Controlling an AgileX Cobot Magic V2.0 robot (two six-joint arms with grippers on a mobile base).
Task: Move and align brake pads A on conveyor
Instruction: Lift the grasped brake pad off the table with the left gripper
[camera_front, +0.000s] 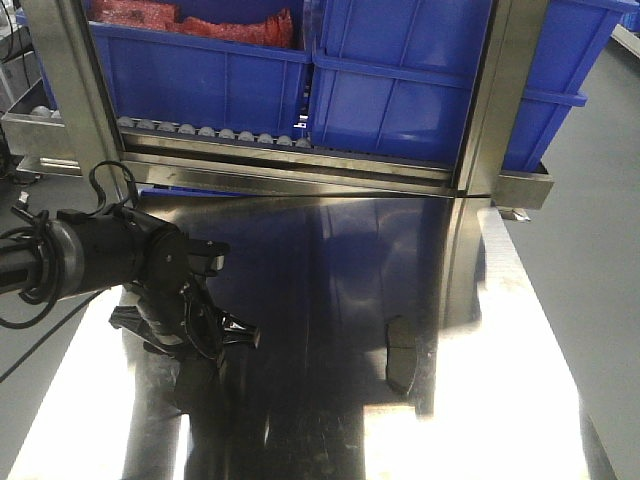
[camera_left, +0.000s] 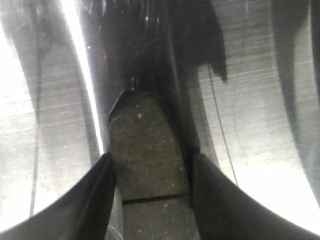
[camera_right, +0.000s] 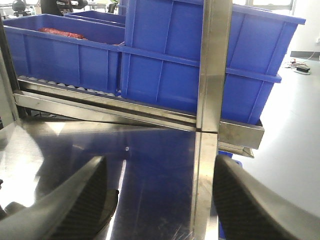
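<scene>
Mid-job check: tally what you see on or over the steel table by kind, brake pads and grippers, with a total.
Brake pads: 2, one held between the fingers of the left gripper, one loose on the steel table.
Grippers: 2, the left and the right gripper, which is open and empty.
Total: 4.

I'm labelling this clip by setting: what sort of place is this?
Probably a factory or parts-handling workshop. Large blue plastic bins sit on a roller rack, in front of it is a polished steel table, and a brake pad lies on that table.
</scene>
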